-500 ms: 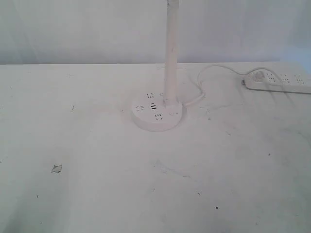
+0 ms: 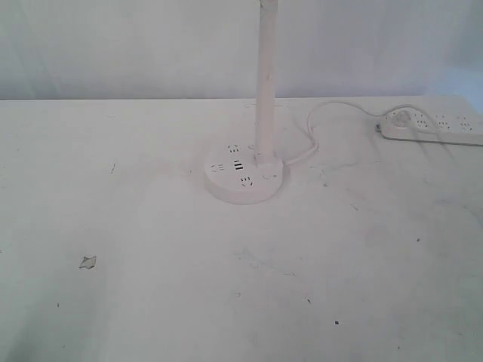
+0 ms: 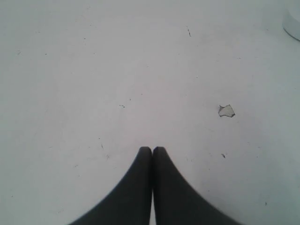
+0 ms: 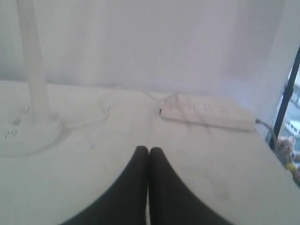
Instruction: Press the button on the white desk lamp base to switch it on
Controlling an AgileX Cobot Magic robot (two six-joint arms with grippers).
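Clearly, the press has not begun yet. The white desk lamp base (image 2: 245, 179) stands near the middle of the worktop (image 2: 151, 264). Its stem (image 2: 266, 83) rises from the back part of the puck, and its cord (image 2: 313, 128) runs away to the power strip (image 2: 434, 125) at the far right. I take the button (image 2: 266, 176) to be the faint round mark on the base top, just beside the foot of the stem and to the right of the dark USB slots (image 2: 238, 165). It is so pale that I am not fully sure of it.

Neither arm shows in the exterior view. The left tool (image 3: 152, 151) is closed completely, its two fingers touching, with nothing between them. It hangs over bare worktop near a small grey chip (image 3: 226, 111), and only an edge of the base shows at the corner of its view. The right tool (image 4: 149, 151) is pressed together and empty in the same way, with the base near it but apart, off to one side.

Closed fingers make sense here, I think, because together they form one narrow tip, good for pushing a small button. The right tool seems the better placed one. It must come over the base top without hitting the stem.
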